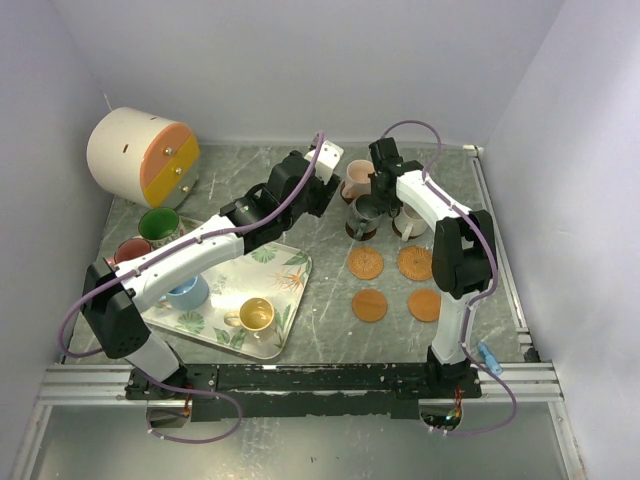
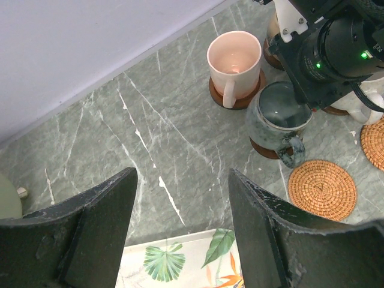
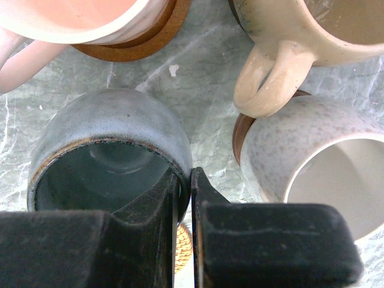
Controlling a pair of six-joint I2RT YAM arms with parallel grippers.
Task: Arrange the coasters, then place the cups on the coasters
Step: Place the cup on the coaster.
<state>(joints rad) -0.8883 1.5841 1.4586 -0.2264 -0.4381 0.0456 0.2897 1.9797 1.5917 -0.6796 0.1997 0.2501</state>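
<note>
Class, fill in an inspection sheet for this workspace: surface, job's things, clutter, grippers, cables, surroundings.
Surface: grey veined table, no spills seen.
Job's things: pink cup, dark grey cup, tan cup, cream cup on coasters; four bare coasters in front; yellow cup, light blue cup on leaf-print tray; red cup, green cup far left.
Clutter: white-and-orange cylinder, rear left.
Grippers: left gripper open, empty; right gripper fingers pinch dark grey cup's rim.
Cables: purple cables hang in loose loops.
Surroundings: plain walls.
</note>
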